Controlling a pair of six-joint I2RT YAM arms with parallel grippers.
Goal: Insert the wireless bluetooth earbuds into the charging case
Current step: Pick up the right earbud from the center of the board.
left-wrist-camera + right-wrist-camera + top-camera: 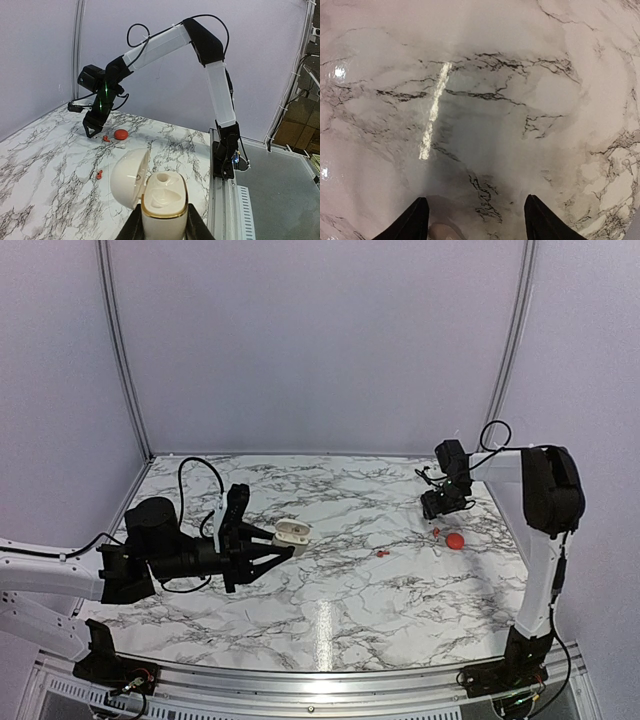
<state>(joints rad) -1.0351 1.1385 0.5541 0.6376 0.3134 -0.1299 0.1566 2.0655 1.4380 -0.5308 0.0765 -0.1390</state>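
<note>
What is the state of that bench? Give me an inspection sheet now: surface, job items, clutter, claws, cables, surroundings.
Surface: marble-patterned table, glossy, with glare streaks.
Job's things: white charging case, lid open, no earbud seen inside; red earbud loose mid-table; another earbud near the right claw.
Clutter: red round case on the table beside that earbud.
Grippers: left claw shut on the charging case; right claw open, nothing gripped, over bare marble.
Cables: black cable looped above the left arm; another loop at the right arm.
Surroundings: plain pale walls; brown boxes and cables seen outside the frame.
</note>
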